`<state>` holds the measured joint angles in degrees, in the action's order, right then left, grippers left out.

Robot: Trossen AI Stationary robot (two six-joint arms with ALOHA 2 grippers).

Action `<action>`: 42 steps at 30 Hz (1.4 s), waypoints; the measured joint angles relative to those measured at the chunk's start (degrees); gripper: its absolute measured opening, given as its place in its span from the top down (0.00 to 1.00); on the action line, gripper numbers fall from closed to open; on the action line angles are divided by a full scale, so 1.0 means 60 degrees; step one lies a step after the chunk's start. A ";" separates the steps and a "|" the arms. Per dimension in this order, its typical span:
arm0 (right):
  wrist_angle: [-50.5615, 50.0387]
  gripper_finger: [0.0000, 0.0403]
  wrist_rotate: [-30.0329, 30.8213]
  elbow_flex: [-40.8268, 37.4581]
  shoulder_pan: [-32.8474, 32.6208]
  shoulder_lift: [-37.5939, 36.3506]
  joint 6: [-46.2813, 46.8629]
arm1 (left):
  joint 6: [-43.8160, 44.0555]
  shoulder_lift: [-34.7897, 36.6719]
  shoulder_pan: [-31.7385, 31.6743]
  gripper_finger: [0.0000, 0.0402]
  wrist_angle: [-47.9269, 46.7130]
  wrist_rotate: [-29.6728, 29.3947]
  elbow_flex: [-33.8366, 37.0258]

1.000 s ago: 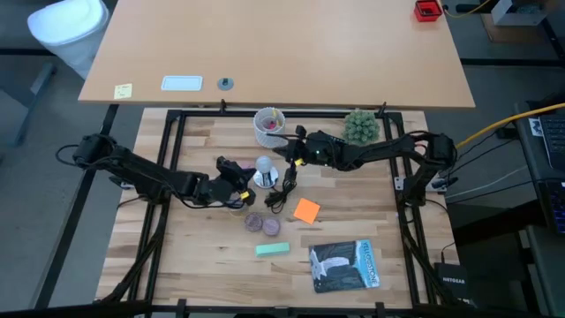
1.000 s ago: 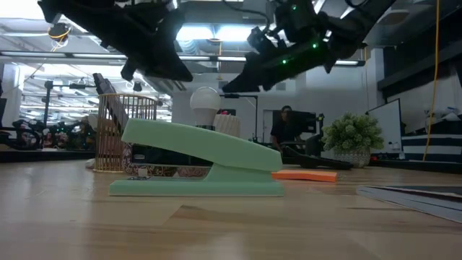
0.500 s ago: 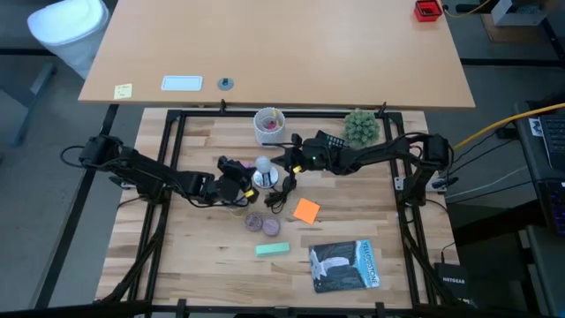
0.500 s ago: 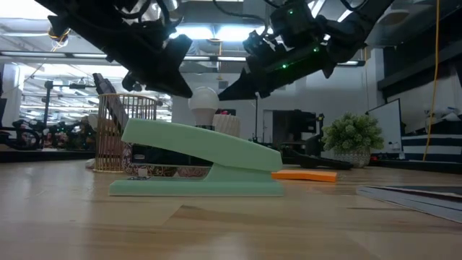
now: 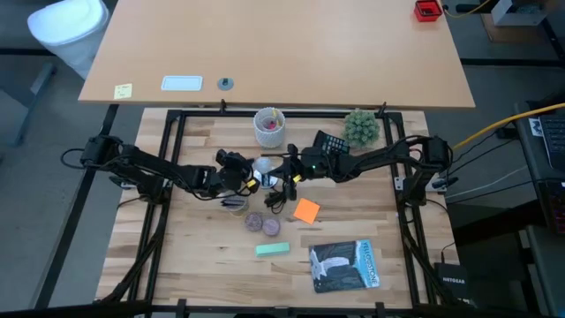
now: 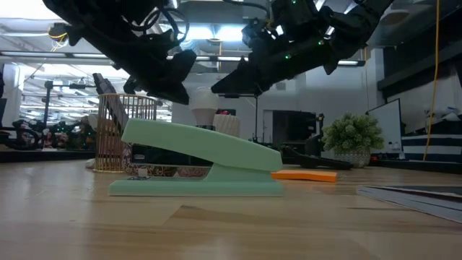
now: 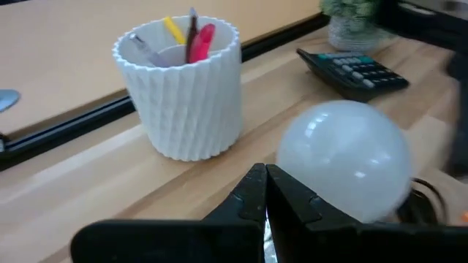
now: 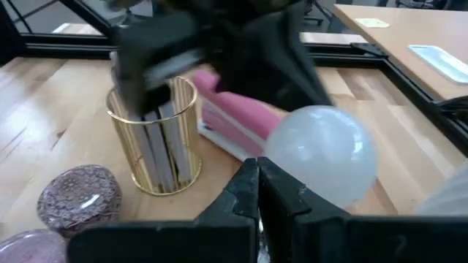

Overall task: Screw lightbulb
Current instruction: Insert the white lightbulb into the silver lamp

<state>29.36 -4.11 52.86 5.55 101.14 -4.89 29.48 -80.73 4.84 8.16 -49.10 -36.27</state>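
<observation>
Right gripper (image 8: 257, 191) fingers pressed together, just before the lightbulb (image 8: 322, 162) — gold wire holder (image 8: 155, 142), pink stapler (image 8: 235, 124), two mottled stones (image 8: 79, 196) behind.

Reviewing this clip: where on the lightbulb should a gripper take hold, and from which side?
Grip the lightbulb across its round white globe, probably from above: it stands upright, and its narrow base is hidden low behind the shut fingers of the left gripper. The right gripper, also shut, flanks it.

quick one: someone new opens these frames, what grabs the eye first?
Both arms meet at mid-table over the white lightbulb, the left gripper and right gripper each shut just beside its globe. Behind the bulb stands a white ribbed cup of pens. In the low view a mint-green stapler fills the foreground.
</observation>
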 joint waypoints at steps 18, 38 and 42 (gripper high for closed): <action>0.0120 0.98 0.2932 0.0000 0.0031 -0.1302 -0.2420 | -0.1444 0.1990 0.0592 1.00 0.0114 0.0070 0.0000; -0.0124 0.98 0.0393 0.0000 0.0872 -0.0084 -0.0621 | -0.0407 0.0443 0.1005 1.00 0.0019 0.0732 0.0000; -0.0084 0.98 0.0322 0.0000 0.0660 -0.0084 -0.0619 | -0.0407 0.0386 0.0838 1.00 -0.0002 0.0729 0.0000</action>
<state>28.86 -2.17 52.86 9.51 100.64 -8.60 27.04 -78.41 9.87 8.15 -44.73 -36.27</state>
